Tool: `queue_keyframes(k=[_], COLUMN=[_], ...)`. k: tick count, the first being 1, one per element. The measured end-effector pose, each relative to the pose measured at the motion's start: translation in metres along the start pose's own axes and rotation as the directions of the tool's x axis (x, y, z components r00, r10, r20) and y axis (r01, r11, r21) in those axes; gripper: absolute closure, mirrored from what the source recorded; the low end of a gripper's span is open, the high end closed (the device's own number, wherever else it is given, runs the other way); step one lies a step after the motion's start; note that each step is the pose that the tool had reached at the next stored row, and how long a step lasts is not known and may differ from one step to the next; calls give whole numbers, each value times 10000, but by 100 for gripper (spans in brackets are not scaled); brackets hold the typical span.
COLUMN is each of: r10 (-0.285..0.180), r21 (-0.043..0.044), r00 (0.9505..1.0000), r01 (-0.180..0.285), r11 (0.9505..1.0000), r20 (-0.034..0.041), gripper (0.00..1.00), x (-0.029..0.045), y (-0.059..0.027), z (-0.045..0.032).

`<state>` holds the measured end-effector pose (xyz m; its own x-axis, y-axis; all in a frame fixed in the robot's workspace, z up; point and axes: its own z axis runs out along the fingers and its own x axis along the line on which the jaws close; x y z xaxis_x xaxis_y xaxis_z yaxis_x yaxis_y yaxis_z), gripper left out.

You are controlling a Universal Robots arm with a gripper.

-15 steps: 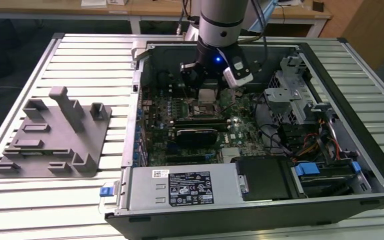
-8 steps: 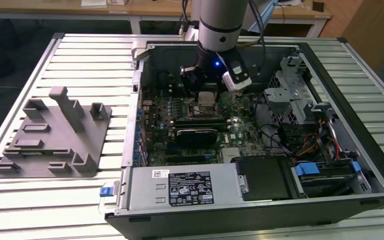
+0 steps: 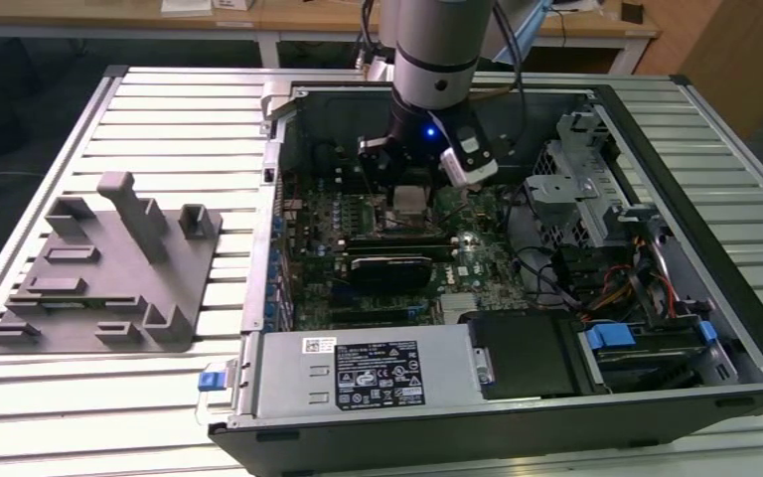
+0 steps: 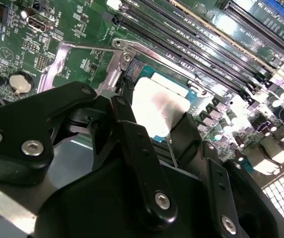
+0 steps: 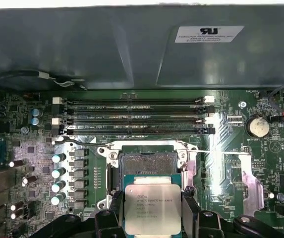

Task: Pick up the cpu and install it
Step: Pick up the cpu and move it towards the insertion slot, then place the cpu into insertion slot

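Exterior view, arm: the arm (image 3: 435,50) comes almost straight down into the open computer case (image 3: 739,328), which lies on a slatted table (image 3: 156,109). A vertical reach suits a part that has to go in flat.
Exterior view, gripper: the gripper (image 3: 409,187) hangs low over the green board (image 3: 481,248) with the cpu (image 3: 412,202) showing as a pale square at its tip.
Exterior view, fixture: a grey fixture (image 3: 103,278) sits on the table outside the case, well apart towards the exterior view's left.
Second wrist view, grip: two black fingers (image 4: 185,133) are closed on opposite edges of the cpu (image 4: 159,106), leaving its silvery top bare. Holding it by the edges probably keeps the underside contacts untouched.
Second wrist view, place: the cpu hangs just beside the metal frame (image 4: 122,54) of the socket and looks roughly level with the board.
First wrist view, cpu: it is clamped between the fingers (image 5: 116,210) and overlaps the near edge of the open socket (image 5: 146,166). The socket's dark pin field still shows in a strip beyond the cpu, so I judge the cpu not yet seated.
First wrist view, surroundings: the memory slots (image 5: 137,116) run beyond the socket. A thin wire lever (image 5: 221,152) lies off to one side, leaving the socket open.
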<state>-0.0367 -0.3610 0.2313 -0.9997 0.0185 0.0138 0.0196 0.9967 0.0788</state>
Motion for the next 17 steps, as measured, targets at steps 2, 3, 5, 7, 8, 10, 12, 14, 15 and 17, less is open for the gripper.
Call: queue_keyframes(k=[2, 3, 5, 7, 8, 10, 12, 14, 15, 17], r10=[0, 0, 1, 0, 1, 1, 0, 0, 0, 1], r21=[2, 1, 1, 1, 0, 1, 0, 0, 0, 1], r00=[10000, 10000, 10000, 10000, 10000, 10000, 10000, 10000, 10000, 10000], r01=[0, 0, -1, 0, -1, -1, 0, 0, 0, -1], r11=[10000, 10000, 10000, 10000, 10000, 10000, 10000, 10000, 10000, 10000], r20=[-1, -1, -1, 0, 0, -1, 0, 0, 0, 0], gripper=[45, 45, 45, 45, 45, 45, 45, 45, 45, 45], x=[0, 0, 0, 0, 0, 0, 0, 0, 0, 0], y=[0, 0, 0, 0, 0, -1, -1, -1, 0, -1], z=[4, 6, 8, 15, 15, 15, 16, 17, 17, 17])
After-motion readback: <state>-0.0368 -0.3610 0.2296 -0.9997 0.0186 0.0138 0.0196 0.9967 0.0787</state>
